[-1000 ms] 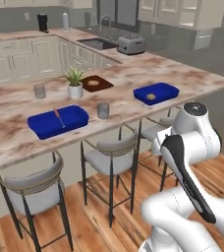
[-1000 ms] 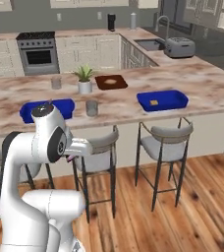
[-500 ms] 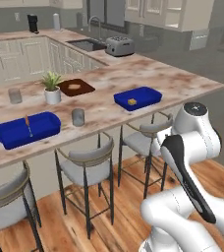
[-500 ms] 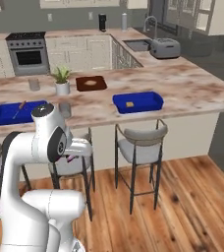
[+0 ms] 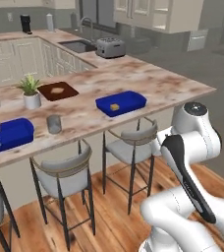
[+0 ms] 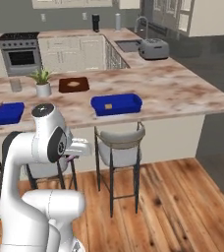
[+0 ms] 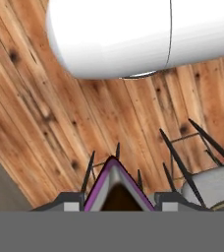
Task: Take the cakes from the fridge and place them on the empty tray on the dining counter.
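My gripper [image 7: 119,201] is shut on the dark chocolate cake wedge [image 7: 115,186], whose pink edge shows between the two finger tips, above the wooden floor. In the right base view the gripper [image 6: 74,153] hangs low in front of the arm, short of the dining counter [image 6: 178,96]. A deep blue tray [image 5: 121,102] [image 6: 116,104] lies near the counter's front edge, and the tan square cake [image 5: 115,106] [image 6: 108,105] sits inside it. The dining counter [image 5: 153,81] stretches ahead of me. The fridge is out of view.
A second blue tray [image 5: 6,135] [image 6: 3,112] with a thin orange-tipped item lies to the left. A glass [image 5: 54,124], a potted plant [image 5: 31,93], a brown board [image 5: 58,90] and a toaster [image 5: 110,47] are on the counters. Grey-cushioned stools [image 5: 128,140] [image 6: 116,147] stand under the counter's edge.
The whole scene has slid left in both base views, so the base has moved. The arm keeps its pose and the gripper stays shut on the wedge.
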